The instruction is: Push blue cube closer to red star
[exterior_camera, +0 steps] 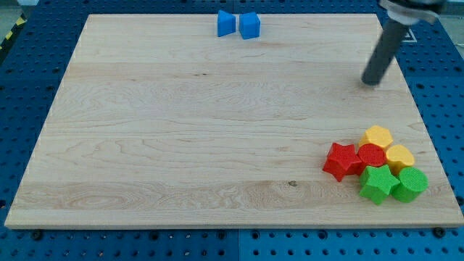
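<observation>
The blue cube [250,25] sits at the view's top edge of the wooden board, just right of another blue block [226,23] of unclear shape; the two nearly touch. The red star [342,160] lies at the view's lower right, at the left end of a cluster of blocks. My tip [372,81] rests on the board at the view's upper right. It is far right of and below the blue cube, and well above the red star.
Beside the red star are a red round block [371,155], two yellow blocks [378,136] [399,156], a green star [378,183] and a green round block [410,183]. The board's edge [217,229] borders a blue pegboard.
</observation>
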You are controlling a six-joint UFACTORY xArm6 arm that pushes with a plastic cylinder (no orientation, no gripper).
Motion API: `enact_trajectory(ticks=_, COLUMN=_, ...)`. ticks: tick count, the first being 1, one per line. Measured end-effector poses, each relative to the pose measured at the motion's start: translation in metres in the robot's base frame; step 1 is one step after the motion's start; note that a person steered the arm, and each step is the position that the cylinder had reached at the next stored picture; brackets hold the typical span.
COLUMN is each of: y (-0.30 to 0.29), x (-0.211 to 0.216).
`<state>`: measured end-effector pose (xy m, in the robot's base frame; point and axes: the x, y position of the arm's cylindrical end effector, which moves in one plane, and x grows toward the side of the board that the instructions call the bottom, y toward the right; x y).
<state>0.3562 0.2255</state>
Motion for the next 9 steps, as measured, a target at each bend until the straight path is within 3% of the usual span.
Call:
enact_trajectory(ticks=2, y=-0.084, x=-0.133)
enact_trajectory(ticks=3, y=-0.115, x=-0.163)
enact_trajectory(ticks=4, y=-0.116, x=-0.160)
enact_trajectory(ticks=6, y=-0.233, x=-0.163)
enact_trajectory(ticks=9, y=-0.209, x=-0.164)
